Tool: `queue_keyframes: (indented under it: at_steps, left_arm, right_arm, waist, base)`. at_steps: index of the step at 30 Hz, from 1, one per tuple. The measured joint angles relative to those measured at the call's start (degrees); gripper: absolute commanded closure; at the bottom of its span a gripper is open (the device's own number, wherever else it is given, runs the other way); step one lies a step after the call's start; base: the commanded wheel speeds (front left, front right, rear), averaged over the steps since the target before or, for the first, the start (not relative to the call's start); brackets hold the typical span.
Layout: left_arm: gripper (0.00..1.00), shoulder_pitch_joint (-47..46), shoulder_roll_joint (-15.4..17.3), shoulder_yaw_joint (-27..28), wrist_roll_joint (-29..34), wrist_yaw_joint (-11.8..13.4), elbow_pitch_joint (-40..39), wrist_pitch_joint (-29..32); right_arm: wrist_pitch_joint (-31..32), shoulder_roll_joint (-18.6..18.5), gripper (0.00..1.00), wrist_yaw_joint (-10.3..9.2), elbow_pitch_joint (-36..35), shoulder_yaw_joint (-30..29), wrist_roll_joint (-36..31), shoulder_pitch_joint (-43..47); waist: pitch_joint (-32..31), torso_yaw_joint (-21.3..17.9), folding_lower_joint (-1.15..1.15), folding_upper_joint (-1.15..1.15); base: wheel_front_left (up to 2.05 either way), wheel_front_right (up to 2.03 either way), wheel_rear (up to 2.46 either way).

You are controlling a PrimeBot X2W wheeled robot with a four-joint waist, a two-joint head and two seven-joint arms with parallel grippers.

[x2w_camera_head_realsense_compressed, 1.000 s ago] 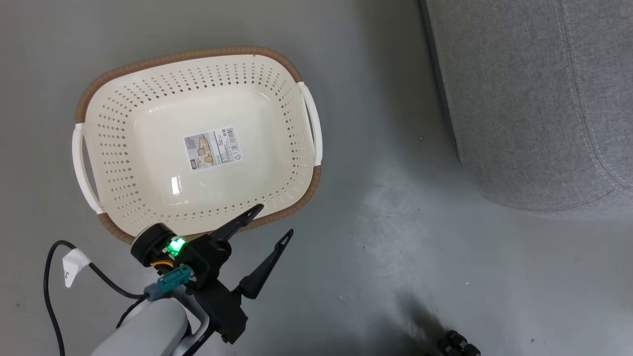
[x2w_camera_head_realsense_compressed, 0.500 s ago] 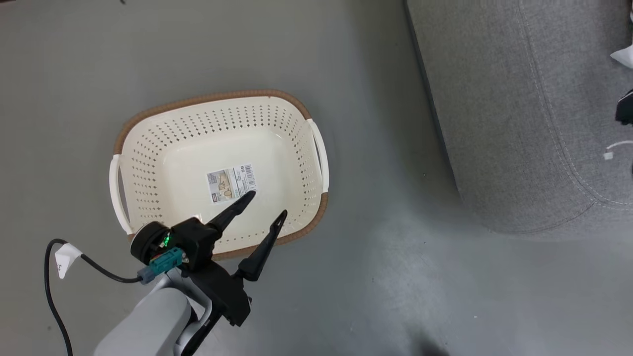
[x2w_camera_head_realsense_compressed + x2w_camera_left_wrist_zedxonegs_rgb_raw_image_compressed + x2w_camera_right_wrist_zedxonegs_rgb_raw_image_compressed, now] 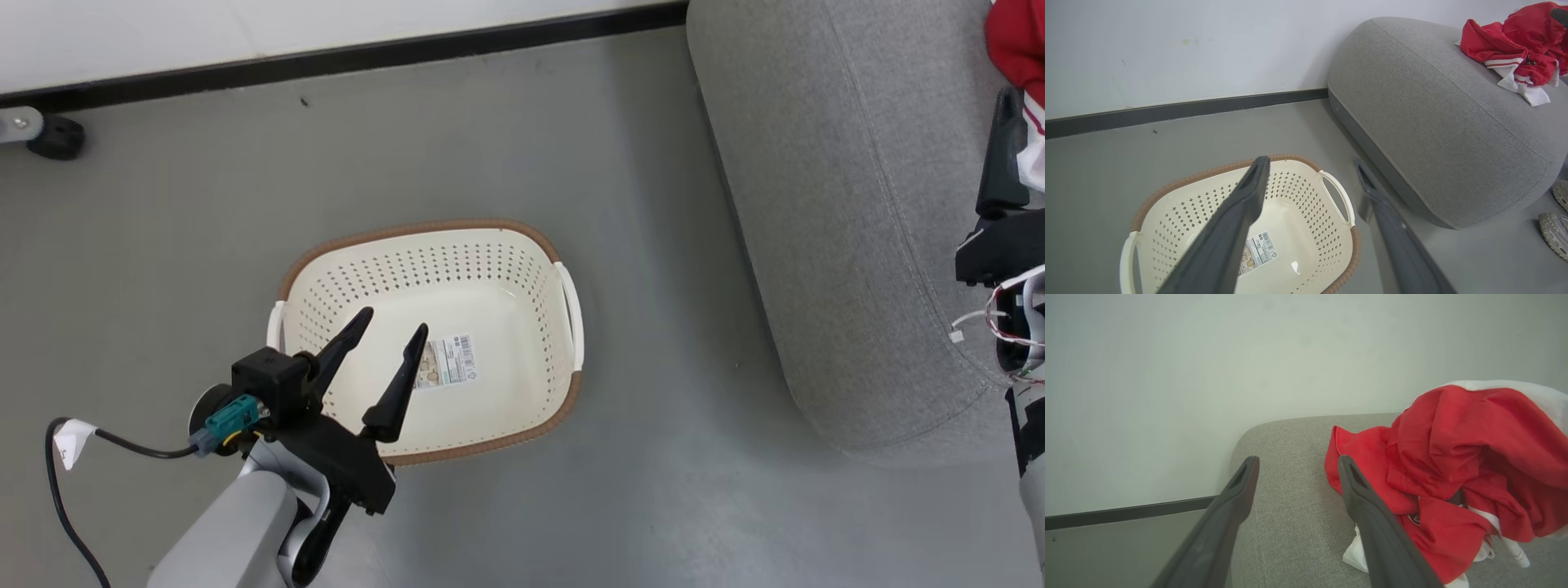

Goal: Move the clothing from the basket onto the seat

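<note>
The view has tilted up since a second ago, and the right gripper (image 3: 1297, 461) now shows by the grey seat (image 3: 1433, 122). The clothing (image 3: 1445, 457) sits heaped on top, back from its rounded corner. It's thin, floppy red fabric, probably slippery, so I'd pinch a raised fold. Both it and the left gripper (image 3: 392, 322) gape wide, empty. The perforated cream basket (image 3: 424, 230) is bare.

Basket (image 3: 535, 327): cream plastic, smooth, faintly glossy, perforated walls.
Rim (image 3: 424, 224): brown, woven-look texture.
Label (image 3: 445, 362): printed paper.
Seat (image 3: 816, 204): grey woven cloth, matt, coarse-grained, with a stitched seam.
Clothing (image 3: 1515, 41): thin red fabric, slight sheen, creased, white trim.
Floor (image 3: 653, 490): grey, smooth, dull sheen.
Left gripper (image 3: 393, 320): fingers (image 3: 1229, 228) dark, matt, plastic-looking.
</note>
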Motion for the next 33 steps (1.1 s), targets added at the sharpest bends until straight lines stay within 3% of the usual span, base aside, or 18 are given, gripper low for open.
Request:
queue_keyframes:
  at_steps: [14, 23, 33]
  left_arm:
    - [0.00, 4.5, -1.8, 6.3, 0.0, 3.1, 4.3, 0.0]
    - [0.00, 7.4, -2.0, 10.9, 2.0, 6.5, 4.2, 0.0]
    - [0.00, 11.1, -2.0, 15.6, 4.0, 8.3, 1.4, 0.0]
  right_arm:
    - [0.0, 4.9, 0.00, 2.97, -3.7, 4.0, 0.8, 9.7]
    - [0.0, 7.1, 0.00, 3.46, -5.6, 7.2, 1.7, 13.5]
    - [0.0, 8.3, 0.00, 3.79, -7.3, 10.2, 4.0, 18.6]
  waist:
    - [-9.4, 6.2, -0.01, 0.00]
    - [-14.4, 9.2, 0.00, 0.00]
    - [-18.1, 10.7, 0.00, 0.00]
  base:
    - [0.00, 0.00, 0.00]
    - [0.00, 0.00, 0.00]
    - [0.00, 0.00, 0.00]
